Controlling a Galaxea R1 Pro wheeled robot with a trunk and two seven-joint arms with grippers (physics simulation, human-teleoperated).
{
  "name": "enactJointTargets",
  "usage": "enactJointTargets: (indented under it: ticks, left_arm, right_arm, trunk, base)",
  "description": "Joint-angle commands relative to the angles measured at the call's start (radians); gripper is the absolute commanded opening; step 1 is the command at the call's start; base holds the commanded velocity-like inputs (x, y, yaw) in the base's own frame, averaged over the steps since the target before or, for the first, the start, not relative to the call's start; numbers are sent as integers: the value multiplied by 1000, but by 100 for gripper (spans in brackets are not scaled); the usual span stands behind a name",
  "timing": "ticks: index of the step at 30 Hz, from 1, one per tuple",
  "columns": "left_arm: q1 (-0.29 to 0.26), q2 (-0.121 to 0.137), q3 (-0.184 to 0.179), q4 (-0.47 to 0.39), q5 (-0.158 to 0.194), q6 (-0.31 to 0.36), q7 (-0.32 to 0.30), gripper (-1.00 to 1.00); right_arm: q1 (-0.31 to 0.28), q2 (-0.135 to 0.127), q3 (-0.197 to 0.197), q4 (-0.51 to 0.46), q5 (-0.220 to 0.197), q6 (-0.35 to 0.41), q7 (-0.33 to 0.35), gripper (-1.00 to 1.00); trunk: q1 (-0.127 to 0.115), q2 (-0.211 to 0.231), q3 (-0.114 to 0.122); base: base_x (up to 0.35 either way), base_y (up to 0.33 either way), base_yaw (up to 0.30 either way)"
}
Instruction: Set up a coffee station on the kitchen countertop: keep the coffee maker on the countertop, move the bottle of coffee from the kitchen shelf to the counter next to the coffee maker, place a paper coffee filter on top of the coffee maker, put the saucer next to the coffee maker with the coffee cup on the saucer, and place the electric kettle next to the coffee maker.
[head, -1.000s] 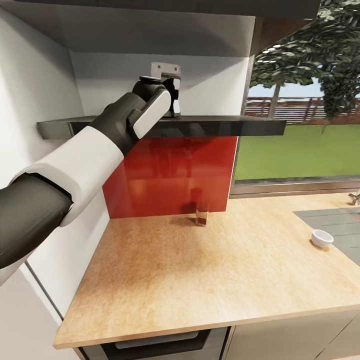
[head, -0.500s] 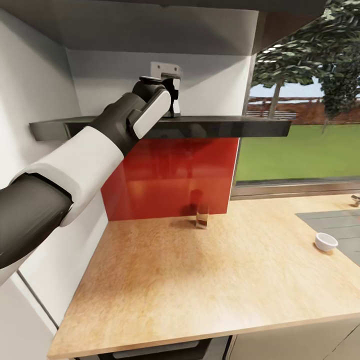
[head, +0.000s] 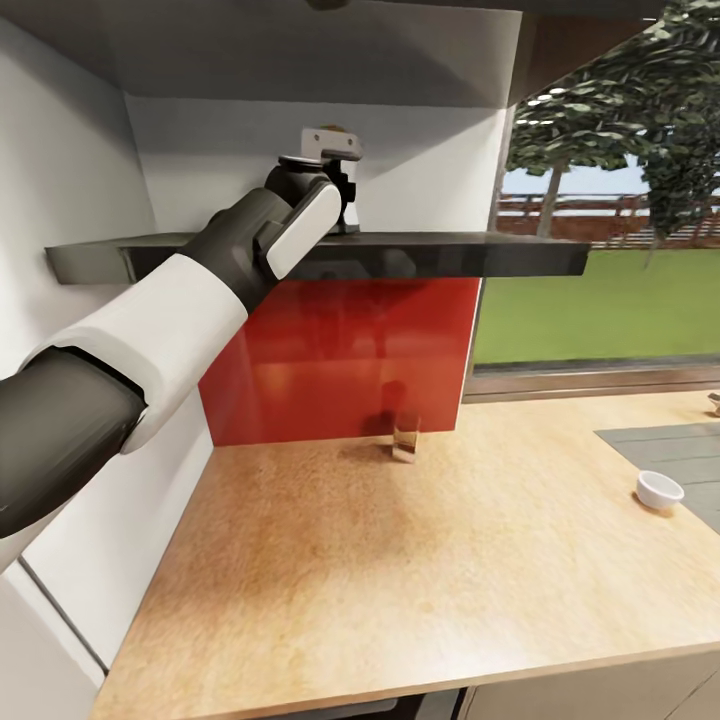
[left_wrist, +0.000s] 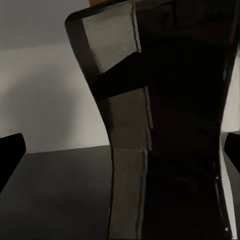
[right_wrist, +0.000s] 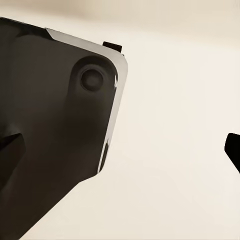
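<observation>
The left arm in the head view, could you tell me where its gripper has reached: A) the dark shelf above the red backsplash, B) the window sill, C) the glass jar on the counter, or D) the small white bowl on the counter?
A: the left gripper sits at the dark shelf, above the counter.

left arm (head: 170, 320): we note a dark grey matte forearm section nearest the head camera, then a rounded white shell, then a slimmer dark grey link with a white inset panel. past that panel sits a black round wrist joint (head: 300, 170) topped by a pale grey bracket. fingertips (left_wrist: 11, 155) look plain black, blunt-edged.
</observation>
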Motion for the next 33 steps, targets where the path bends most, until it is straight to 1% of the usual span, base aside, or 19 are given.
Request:
enactJointTargets:
  ticks: [1,5,8,15,23,33]
  left_arm:
    - [-2,0,-3,0,7,1,8,100]
    - [-1,0,-3,0,8,0,7,100]
    - [12,0,-4,-1,8,-1,6,100]
    - [20,0,-3,0,7,-1,6,100]
    - [20,0,-3,0,8,-2,6,100]
    - [46,0,-5,-13,11,-3,6,100]
  right_arm:
    - [-1,0,4,0,4,-3,1,100]
    - [0,0,4,0,4,-3,2,100]
    - [1,0,4,0,4,-3,2,100]
    - [1,0,4,0,4,-3,2,100]
    - [1,0,4,0,4,-3,2,100]
    - [2,-1,4,0,4,-3,2,100]
  trunk:
    - [1,-2,-2]
    - [1,-2,-2]
    - [1,-2,-2]
    - [1,-2,-2]
    - [1,-2,-2]
    - [1,-2,-2]
  base:
    - [33,0,0]
    - [9,0,0]
    - [1,0,0]
    - [0,0,0]
    - [160,0,0]
    - [13,0,0]
